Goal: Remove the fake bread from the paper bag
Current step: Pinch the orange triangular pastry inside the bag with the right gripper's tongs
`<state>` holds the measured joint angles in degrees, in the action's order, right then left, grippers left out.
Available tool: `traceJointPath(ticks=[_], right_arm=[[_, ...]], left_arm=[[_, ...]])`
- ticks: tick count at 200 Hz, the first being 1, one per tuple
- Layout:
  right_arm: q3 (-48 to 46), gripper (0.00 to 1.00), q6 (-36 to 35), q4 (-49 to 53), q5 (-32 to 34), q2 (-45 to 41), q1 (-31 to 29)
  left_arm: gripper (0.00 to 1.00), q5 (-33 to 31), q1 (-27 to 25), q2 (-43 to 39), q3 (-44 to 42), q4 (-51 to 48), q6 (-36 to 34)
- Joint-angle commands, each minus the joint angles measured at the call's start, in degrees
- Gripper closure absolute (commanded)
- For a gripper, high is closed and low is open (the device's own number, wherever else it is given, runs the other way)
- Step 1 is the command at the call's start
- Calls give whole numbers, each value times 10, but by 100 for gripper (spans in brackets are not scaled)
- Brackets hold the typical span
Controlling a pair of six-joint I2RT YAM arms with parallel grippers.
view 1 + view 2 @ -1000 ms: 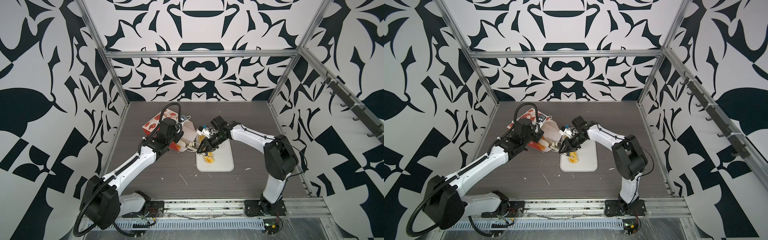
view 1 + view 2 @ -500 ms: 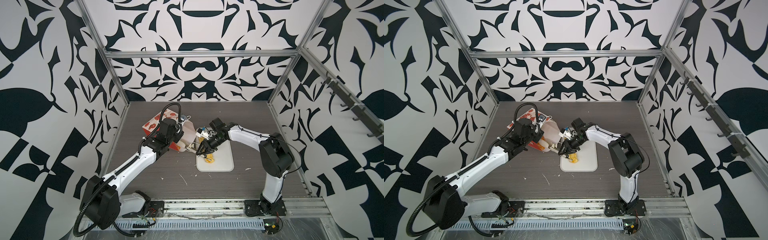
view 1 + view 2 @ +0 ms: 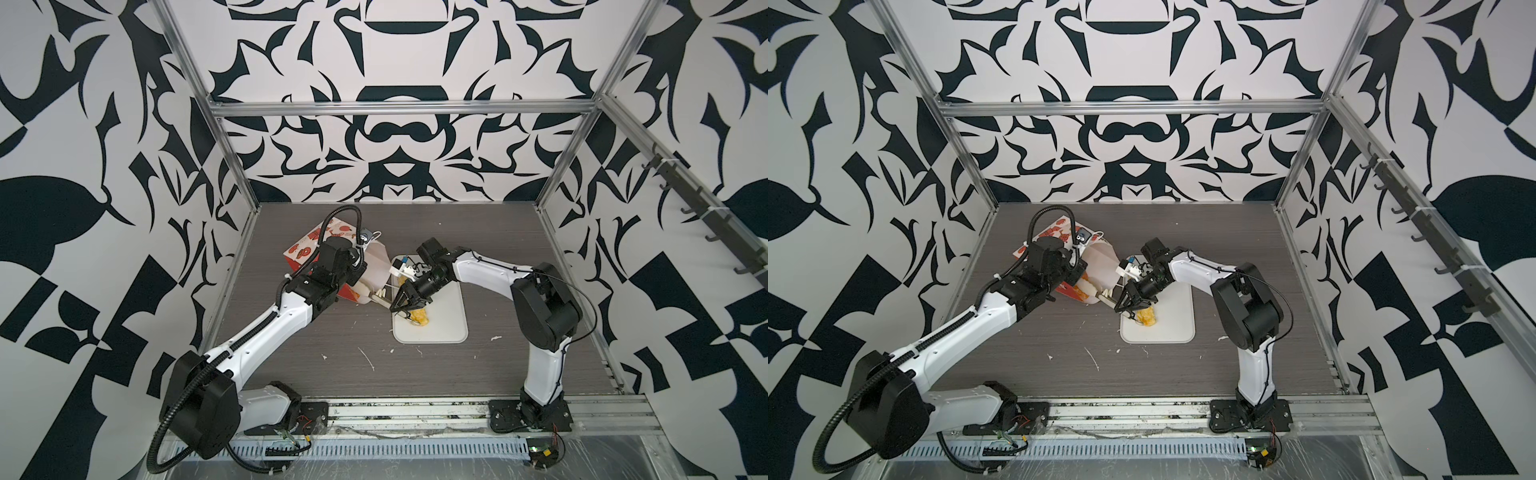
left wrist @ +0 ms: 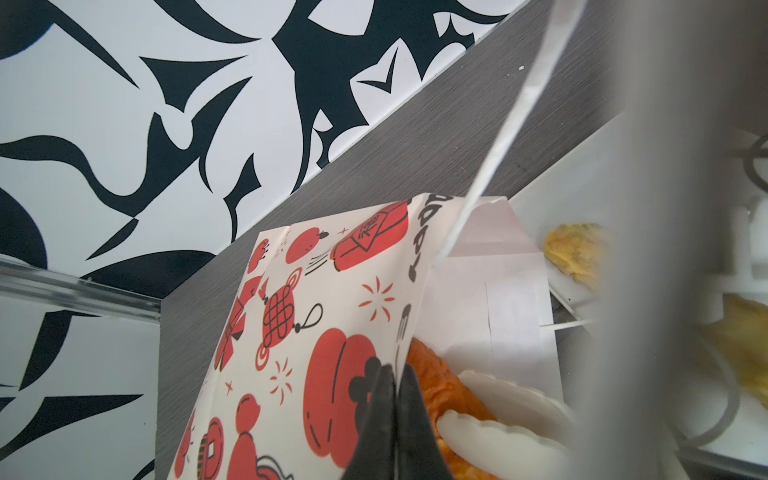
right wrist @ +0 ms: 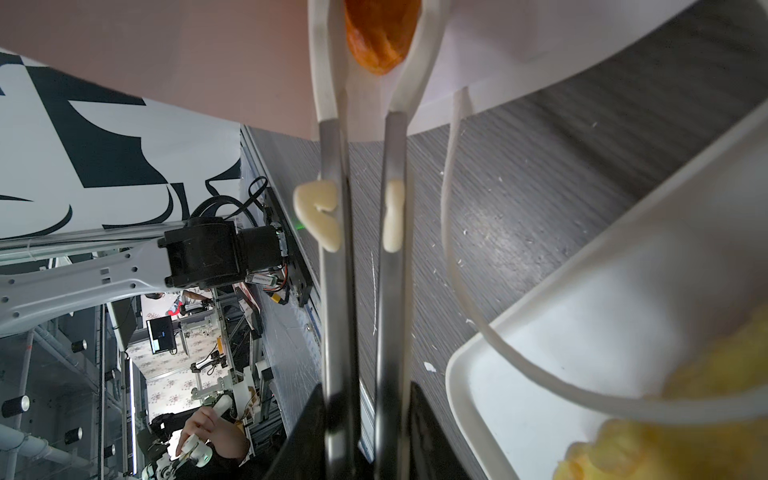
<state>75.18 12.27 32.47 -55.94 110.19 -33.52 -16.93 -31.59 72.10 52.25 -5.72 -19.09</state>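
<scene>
Right gripper [image 5: 365,411]'s tongs [image 5: 332,257] pinched orange fake bread [image 5: 380,37] inside the paper bag [image 3: 307,249], mid-left in a top view; left gripper [image 4: 395,374] clamped the rim.

In both top views the worktop [image 3: 511,237] is open at upper right and along the bottom. The paper bag [image 3: 305,249], tray [image 3: 451,320], left arm [image 3: 266,328] and right arm [image 3: 486,266] crowd the centre; tongs [image 5: 330,266] fill the bag's mouth.
</scene>
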Motion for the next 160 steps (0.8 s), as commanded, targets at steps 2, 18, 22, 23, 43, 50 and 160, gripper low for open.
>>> traceJointPath(ticks=[2, 18, 22, 23, 43, 50, 160], right_arm=[[9, 100, -5, -2, 11, -44, 0], [9, 100, -9, 6, 29, -59, 2], [9, 100, -11, 7, 32, -63, 4], [9, 100, -11, 8, 33, -64, 4], [4, 100, -14, 13, 42, -83, 13], [0, 100, -14, 13, 43, -88, 16], [-69, 100, -19, 53, 90, -208, 58]], left_arm=[[100, -8, -2, -6, 0, 9, 1], [100, -10, -2, -4, -2, 10, 1], [100, -11, -2, -3, -1, 10, 1], [100, -10, -2, -3, -1, 11, 2], [100, -12, -2, -3, -4, 15, 4], [100, -14, -2, -3, -5, 17, 4], [100, -62, -2, 26, 1, 38, 13]])
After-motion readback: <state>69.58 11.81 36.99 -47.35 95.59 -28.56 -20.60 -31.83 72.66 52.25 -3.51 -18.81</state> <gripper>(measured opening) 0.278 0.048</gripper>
